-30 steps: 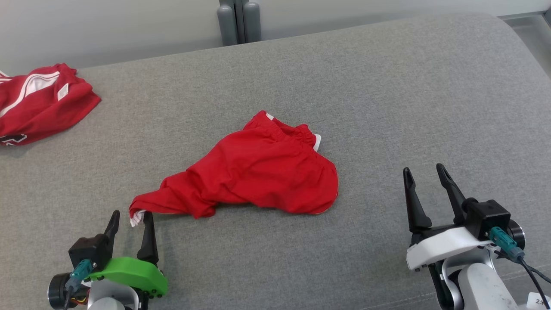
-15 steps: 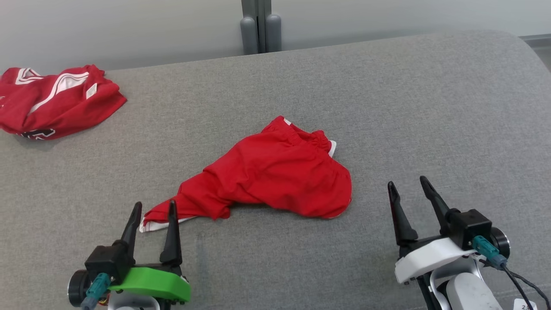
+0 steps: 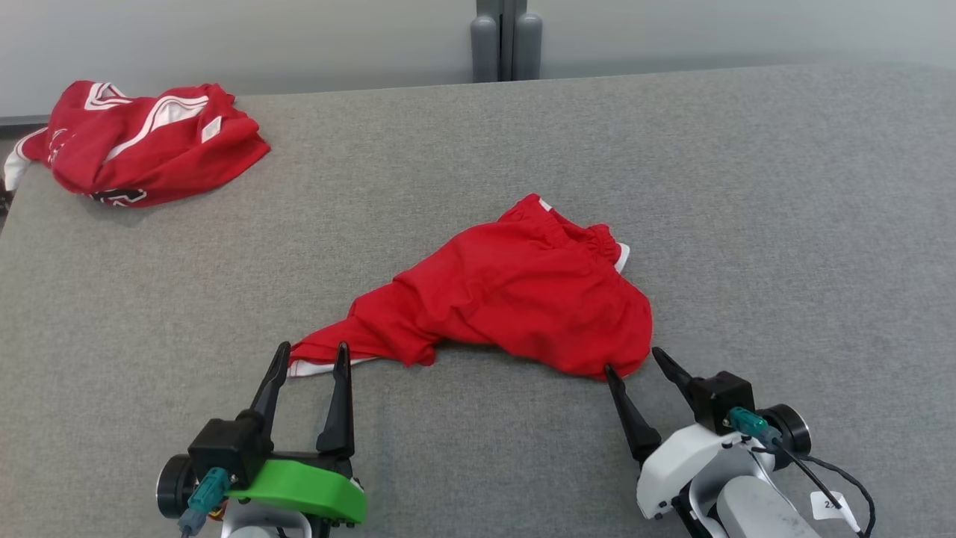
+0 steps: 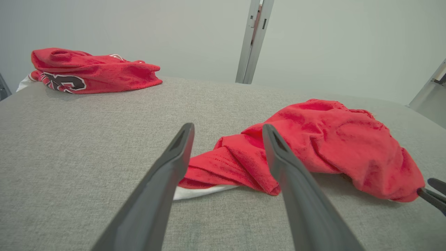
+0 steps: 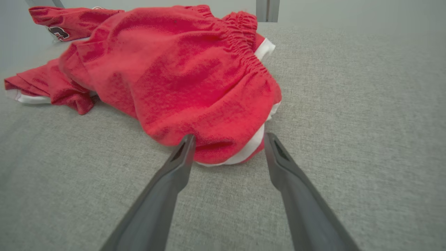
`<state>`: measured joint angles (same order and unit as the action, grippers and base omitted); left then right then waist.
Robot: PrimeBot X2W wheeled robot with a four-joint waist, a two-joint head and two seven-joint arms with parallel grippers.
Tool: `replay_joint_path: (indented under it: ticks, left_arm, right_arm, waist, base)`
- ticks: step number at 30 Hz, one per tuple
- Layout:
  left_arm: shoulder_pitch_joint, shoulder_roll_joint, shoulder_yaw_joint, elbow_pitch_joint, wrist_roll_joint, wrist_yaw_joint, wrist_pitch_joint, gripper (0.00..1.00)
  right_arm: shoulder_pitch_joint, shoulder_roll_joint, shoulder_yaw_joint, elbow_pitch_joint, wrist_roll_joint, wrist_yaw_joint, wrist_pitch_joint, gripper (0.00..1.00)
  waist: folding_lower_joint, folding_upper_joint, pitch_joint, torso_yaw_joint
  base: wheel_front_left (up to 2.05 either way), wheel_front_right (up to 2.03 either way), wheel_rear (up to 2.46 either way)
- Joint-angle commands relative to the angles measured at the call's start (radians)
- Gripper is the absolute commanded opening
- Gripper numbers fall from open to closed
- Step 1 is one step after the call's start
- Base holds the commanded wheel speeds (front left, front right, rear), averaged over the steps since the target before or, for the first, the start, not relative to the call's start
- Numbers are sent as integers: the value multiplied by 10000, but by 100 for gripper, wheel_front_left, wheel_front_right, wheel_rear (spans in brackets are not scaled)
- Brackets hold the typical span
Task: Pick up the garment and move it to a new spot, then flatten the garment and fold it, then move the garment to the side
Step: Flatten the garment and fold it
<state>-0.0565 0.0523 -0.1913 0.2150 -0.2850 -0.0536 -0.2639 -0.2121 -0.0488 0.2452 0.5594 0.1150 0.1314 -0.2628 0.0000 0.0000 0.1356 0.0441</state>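
Note:
The garment (image 3: 515,299), red shorts with white trim, lies crumpled in the middle of the grey surface, also seen as the garment (image 4: 324,143) and the garment (image 5: 181,80). My left gripper (image 3: 312,353) is open, its fingertips on either side of the garment's near left, white-edged corner. In the left wrist view that corner lies between the open left gripper (image 4: 226,127). My right gripper (image 3: 633,360) is open, its fingertips at the garment's near right hem. The right wrist view shows the open right gripper (image 5: 228,137) astride that white-trimmed hem.
A second red garment (image 3: 149,146) with white stripes lies bunched at the far left corner of the grey padded surface (image 3: 784,224). A grey post (image 3: 506,41) stands behind the far edge. Bare fabric stretches to the right.
The head camera has turned, shifting the whole picture right. My right gripper has moved in to the garment's near right hem. The left gripper now straddles the left corner.

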Motion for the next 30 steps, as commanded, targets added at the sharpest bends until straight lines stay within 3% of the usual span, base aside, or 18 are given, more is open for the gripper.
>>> replay_joint_path:
  ticks: [1,2,3,4,5,6,7,18,30]
  left_arm:
    - [-139,4,7,-30,55,28,-6,100]
    - [-145,0,-1,-33,42,45,-8,100]
    - [-154,-2,-12,-31,37,52,-8,100]
    - [-147,-6,-8,-37,27,69,-8,100]
    - [-141,-7,-6,-41,21,85,-8,100]
    - [-135,-10,1,-43,16,103,-8,100]
    - [-137,-12,4,-44,18,96,-8,100]
    - [-94,-17,86,-168,-62,192,-8,100]
    - [-186,-14,42,-232,-113,266,-8,100]
  right_arm:
    - [-233,-27,-6,235,-67,-14,-31,100]
    - [-361,-30,-53,445,-53,-14,-31,100]
    - [-459,-29,-80,550,-36,-14,-31,88]
    - [-543,-27,-66,669,46,-14,-31,49]
    - [-588,-27,-61,753,75,-14,-31,37]
    - [-641,-27,-42,830,125,-14,-31,14]
    - [-679,-27,-17,870,172,-14,-31,0]
    - [-621,-29,392,-791,508,-14,-31,0]
    - [-588,-24,-81,-2588,-36,-14,-31,0]
  waist:
    - [0,0,115,288]
    - [0,0,136,364]
    - [0,0,147,424]
    - [0,0,149,476]
    - [0,0,151,516]
    - [0,0,149,547]
    - [0,0,146,570]
    - [0,0,25,368]
    - [0,0,-20,202]
  base:
    - [0,0,0]
    - [0,0,0]
    - [0,0,0]
    - [0,0,0]
    - [0,0,0]
    - [0,0,0]
    - [0,0,0]
    - [0,0,0]
    - [0,0,0]
